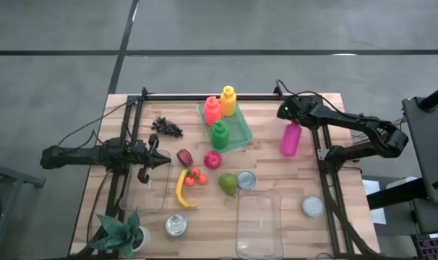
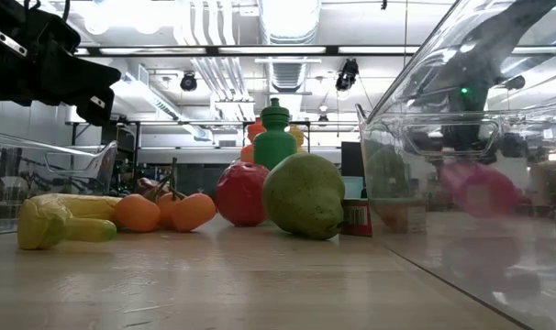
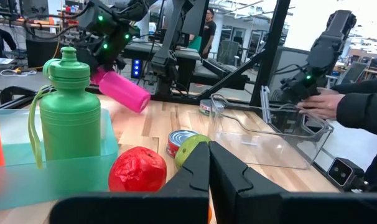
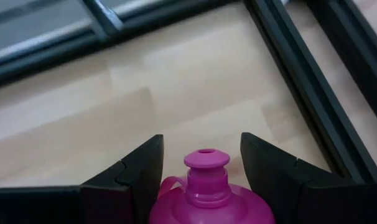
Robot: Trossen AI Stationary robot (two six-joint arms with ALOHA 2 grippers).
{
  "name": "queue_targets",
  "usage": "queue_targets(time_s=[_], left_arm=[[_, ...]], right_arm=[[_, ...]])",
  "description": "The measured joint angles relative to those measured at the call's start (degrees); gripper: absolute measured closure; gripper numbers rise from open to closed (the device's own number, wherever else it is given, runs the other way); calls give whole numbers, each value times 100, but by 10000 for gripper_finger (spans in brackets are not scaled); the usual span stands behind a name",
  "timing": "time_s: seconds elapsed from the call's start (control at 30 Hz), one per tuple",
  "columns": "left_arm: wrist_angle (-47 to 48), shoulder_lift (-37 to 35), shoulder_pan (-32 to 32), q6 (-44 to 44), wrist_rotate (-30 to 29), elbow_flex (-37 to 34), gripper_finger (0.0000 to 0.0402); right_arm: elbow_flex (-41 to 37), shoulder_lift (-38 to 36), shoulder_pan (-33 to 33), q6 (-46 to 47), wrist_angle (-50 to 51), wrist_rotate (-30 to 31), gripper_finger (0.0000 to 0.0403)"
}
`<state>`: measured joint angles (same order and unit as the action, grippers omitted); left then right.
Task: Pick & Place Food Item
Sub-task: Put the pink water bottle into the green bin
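A: What's the surface?

B: A wooden table (image 1: 277, 155) on a grey floor, with a teal tray (image 1: 241, 133) near its far edge. Take the tray as the landmark.

A: What's in the tray?

B: A green bottle (image 1: 219, 134), a red bottle (image 1: 212, 110) and an orange bottle (image 1: 228, 100), all upright.

A: And the pink bottle?

B: The pink bottle (image 1: 290, 139) is to the right of the tray, lifted off the table and tilted. The right gripper (image 1: 292, 115) pinches it, one finger on each side below the cap (image 4: 206, 159).

A: The left arm?

B: The left gripper (image 1: 163, 160) is off the tray's near-left side, its fingers (image 3: 229, 171) pressed together, holding nothing.

A: The food?

B: Nearer than the tray lie an apple (image 1: 212, 159), a pear (image 1: 228, 184), a banana (image 1: 181, 189) and grapes (image 1: 166, 127) off to the tray's left.
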<state>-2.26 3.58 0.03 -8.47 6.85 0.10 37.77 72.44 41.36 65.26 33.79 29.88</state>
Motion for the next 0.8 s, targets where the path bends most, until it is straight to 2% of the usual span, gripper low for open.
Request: queue_targets(time_s=[0.63, 0.8], left_arm=[[1, 2, -1, 0, -1, 1, 401], [1, 2, -2, 0, 0, 0, 401]], right_arm=[[1616, -7, -1037, -875, -62, 1564, 207], [1795, -7, -1399, -1402, -671, 1902, 207]])
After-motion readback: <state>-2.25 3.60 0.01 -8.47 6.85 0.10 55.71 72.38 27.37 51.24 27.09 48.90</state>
